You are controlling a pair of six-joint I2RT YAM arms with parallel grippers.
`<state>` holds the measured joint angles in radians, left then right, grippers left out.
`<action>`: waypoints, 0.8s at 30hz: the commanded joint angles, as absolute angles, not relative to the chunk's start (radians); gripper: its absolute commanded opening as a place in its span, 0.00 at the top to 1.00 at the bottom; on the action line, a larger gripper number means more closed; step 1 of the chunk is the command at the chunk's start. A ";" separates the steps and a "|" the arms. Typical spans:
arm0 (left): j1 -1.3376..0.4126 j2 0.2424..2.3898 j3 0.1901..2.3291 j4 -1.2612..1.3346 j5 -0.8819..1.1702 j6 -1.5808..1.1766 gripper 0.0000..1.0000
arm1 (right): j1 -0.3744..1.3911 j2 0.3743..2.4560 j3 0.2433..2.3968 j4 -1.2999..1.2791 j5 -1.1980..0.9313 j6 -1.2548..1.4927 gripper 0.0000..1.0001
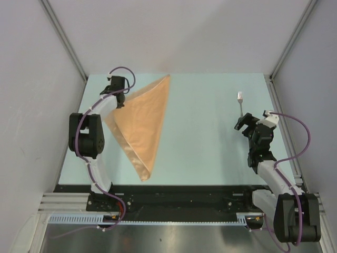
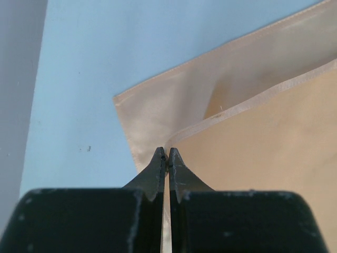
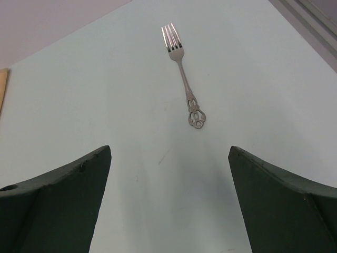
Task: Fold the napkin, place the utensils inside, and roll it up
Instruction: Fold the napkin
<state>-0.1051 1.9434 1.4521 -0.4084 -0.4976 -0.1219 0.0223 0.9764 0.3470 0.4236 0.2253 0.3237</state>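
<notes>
the left pincer (image 2: 167, 157) is pressed together, pinching the napkin (image 1: 139, 124) at its upper layer's corner, near the tabletop's (image 1: 205, 158) far-left corner. it would be best to lay that corner flush over the lower one before letting go. the right pincer (image 3: 169, 153) is spread, short of the fork (image 3: 181, 74) by the far-right corner.

Pale-blue table (image 1: 210, 153); folded napkin (image 1: 141, 124) left; fork (image 1: 240, 104) right

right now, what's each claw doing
left claw: closed, pinching the napkin at the edge of its upper layer
right claw: open, holding nothing; the fork lies ahead of it, untouched
</notes>
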 commanded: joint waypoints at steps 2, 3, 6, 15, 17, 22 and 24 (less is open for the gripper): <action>-0.072 1.901 1.519 -0.428 -0.500 -0.118 1.00 | 0.018 0.991 0.376 0.448 0.222 0.321 0.00; -0.069 1.905 1.522 -0.437 -0.500 -0.117 1.00 | 0.017 0.992 0.377 0.448 0.221 0.318 0.00; -0.058 1.913 1.532 -0.445 -0.497 -0.120 1.00 | 0.017 0.997 0.379 0.446 0.221 0.319 0.00; -0.044 1.925 1.532 -0.443 -0.506 -0.118 1.00 | 0.015 1.002 0.383 0.442 0.216 0.318 0.00; -0.037 1.927 1.532 -0.440 -0.505 -0.120 1.00 | 0.017 1.003 0.385 0.442 0.213 0.318 0.00; -0.034 1.936 1.526 -0.440 -0.509 -0.121 1.00 | 0.014 1.005 0.387 0.439 0.210 0.318 0.00; -0.032 1.934 1.525 -0.439 -0.515 -0.121 1.00 | 0.014 1.005 0.387 0.437 0.212 0.318 0.00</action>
